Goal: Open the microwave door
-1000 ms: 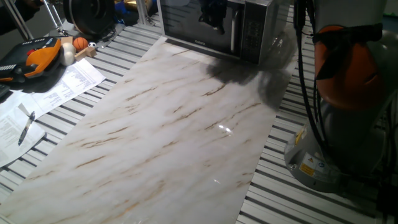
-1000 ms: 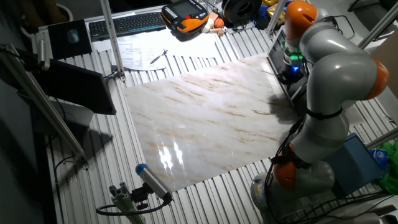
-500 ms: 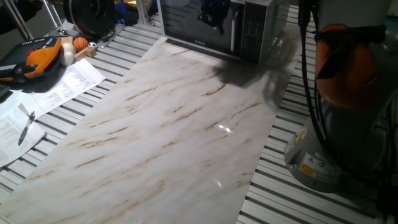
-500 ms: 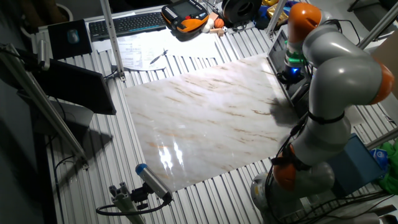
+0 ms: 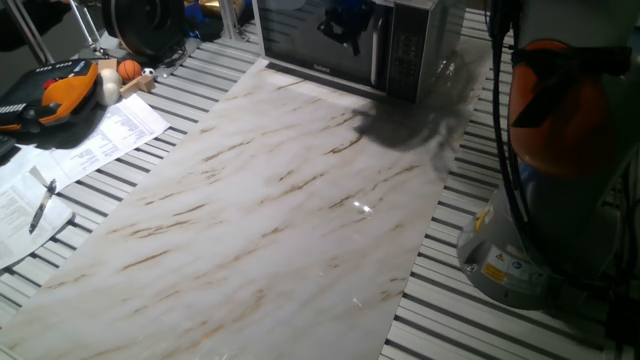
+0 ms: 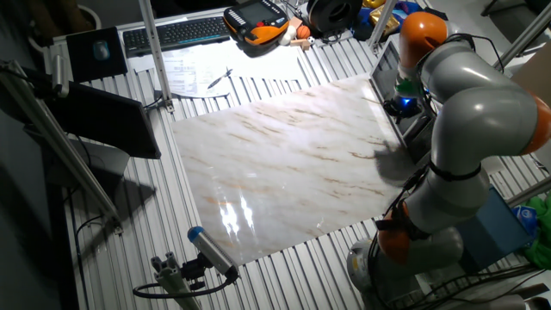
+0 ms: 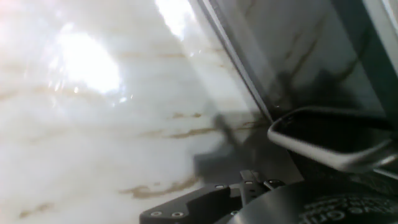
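Note:
The microwave (image 5: 350, 45) stands at the far edge of the marble board. Its door (image 5: 315, 40) is dark glass and looks closed, with a vertical silver handle (image 5: 378, 55) beside the dark keypad (image 5: 405, 50). In the other fixed view the arm's hand (image 6: 402, 102), with a blue light, hangs close in front of the door (image 6: 385, 71). In the hand view the door's lower frame (image 7: 239, 56) and a curved silver part of the handle (image 7: 329, 149) are very near. Only a dark piece of the gripper body (image 7: 199, 204) shows. The fingers are hidden.
The marble board (image 5: 270, 200) lies on a slatted table. Papers with a pen (image 5: 45, 200), an orange pendant (image 5: 60, 90) and small balls (image 5: 130, 70) lie at the left. The arm's base (image 5: 540, 230) stands at the right. A keyboard (image 6: 176, 33) lies at the back.
The arm's upper links have shifted a little to the right and away from the microwave. Its shadow on the marble has slid right. The door has not moved.

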Available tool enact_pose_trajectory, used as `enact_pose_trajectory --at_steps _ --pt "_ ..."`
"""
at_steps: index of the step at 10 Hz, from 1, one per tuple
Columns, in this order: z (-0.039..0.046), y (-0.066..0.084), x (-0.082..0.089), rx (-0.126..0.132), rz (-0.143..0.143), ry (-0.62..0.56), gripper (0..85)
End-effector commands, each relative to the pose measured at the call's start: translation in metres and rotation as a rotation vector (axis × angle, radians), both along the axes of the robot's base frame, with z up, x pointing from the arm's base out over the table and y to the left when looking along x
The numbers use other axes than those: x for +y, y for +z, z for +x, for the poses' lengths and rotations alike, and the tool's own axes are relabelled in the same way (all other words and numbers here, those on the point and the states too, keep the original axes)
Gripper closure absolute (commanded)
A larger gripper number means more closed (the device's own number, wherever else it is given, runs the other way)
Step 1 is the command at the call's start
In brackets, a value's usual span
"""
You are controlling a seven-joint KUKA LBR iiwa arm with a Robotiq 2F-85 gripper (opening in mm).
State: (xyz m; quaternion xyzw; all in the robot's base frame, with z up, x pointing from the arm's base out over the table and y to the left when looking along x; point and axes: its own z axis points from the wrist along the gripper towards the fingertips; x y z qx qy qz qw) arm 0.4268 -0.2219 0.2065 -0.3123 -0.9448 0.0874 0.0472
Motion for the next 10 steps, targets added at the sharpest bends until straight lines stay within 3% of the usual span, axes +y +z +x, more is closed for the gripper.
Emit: enact_pose_trajectory --at_steps 1,4,8,10 --pt "0.0003 -0.001 -0.003 0.002 -0.001 -0.665 85.0" --pt "0.0014 0.001 -0.008 0.022 -0.014 -0.776 85.0" --pt "0.0023 0.003 -0.012 0.035 -0.009 -0.839 85.0" --pt "0.0021 0.001 -0.015 0.021 -0.001 -0.884 85.0"
